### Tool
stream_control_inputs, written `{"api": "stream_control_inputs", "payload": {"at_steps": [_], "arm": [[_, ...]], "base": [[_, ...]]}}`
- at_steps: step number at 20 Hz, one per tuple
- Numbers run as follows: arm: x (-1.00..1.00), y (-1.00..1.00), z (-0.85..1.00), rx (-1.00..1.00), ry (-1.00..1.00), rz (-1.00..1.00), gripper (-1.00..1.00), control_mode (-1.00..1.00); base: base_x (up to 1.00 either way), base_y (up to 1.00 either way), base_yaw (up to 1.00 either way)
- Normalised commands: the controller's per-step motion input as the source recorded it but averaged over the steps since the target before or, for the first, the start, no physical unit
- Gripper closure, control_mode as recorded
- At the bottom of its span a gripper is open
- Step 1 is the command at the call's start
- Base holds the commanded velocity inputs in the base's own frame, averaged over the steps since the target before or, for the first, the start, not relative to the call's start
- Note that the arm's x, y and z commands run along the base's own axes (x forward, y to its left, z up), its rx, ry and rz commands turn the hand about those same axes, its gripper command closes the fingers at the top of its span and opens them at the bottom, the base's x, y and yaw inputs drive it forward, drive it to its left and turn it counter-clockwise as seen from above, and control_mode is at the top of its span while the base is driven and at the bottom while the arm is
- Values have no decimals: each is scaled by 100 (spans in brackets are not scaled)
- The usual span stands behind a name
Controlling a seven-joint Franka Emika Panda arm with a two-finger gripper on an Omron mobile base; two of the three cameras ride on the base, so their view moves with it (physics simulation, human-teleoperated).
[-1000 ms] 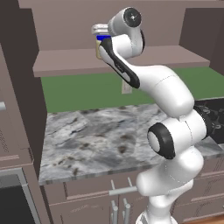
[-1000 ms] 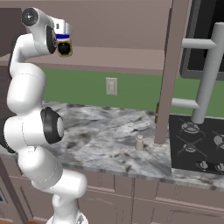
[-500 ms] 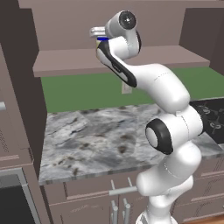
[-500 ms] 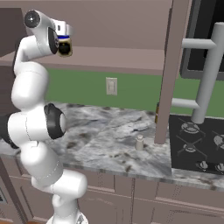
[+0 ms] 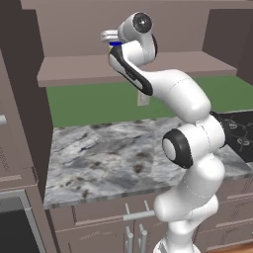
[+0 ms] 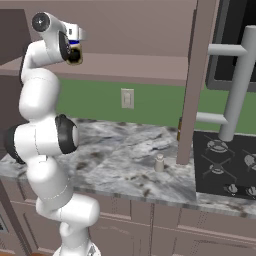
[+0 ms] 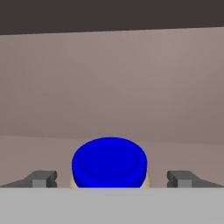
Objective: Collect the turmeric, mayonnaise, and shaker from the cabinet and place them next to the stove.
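Tool [image 7: 109, 179] spread wide, nothing pinched; fingertips [image 7: 42, 178] show at approx 8 and 4 o'clock in hand view, one each side of the mayonnaise [image 7: 109, 162]. Mayo jar sits between them w/ gaps both sides, no contact visible. Blue lid faces the cam, cream body just peeking under it. Jar stands on the cabinet [image 7: 109, 87] shelf, plain back panel behind it.

Left base view: arm reaches up to the cabinet [image 5: 74, 69] shelf, hand at approx 12 o'clock of frame; a sliver of blue lid of the mayonnaise [image 5: 115, 43] visible just under the hand.

Right base view: hand at approx 11 o'clock of frame, by the cabinet [image 6: 130, 67] shelf; mayonnaise [image 6: 74, 42] lid shows as a blue strip at the hand. Shaker [image 6: 159, 162] stands upright on the tabletop [image 6: 120, 160], near the stove [image 6: 225, 165], which lies at approx 3 o'clock from it. A vertical cabinet panel [image 6: 192, 80] stands between shaker and stove. Wall outlet [image 6: 127, 98] on the green backsplash [image 6: 150, 105] at approx 11 o'clock from the shaker.

Turmeric: can't tell where.
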Motion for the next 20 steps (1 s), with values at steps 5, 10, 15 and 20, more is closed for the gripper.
{"api": "stream_control_inputs", "payload": {"at_steps": [5,10,15,20], "arm": [[19,0,-25,-1,1,0,-100,-100],[18,0,-30,-1,1,0,-100,-100],[12,0,-7,0,0,0,-100,-100],[1,0,1,0,0,0,-100,-100]], "base": [[0,0,0],[0,0,0],[0,0,0],[0,0,0]]}}
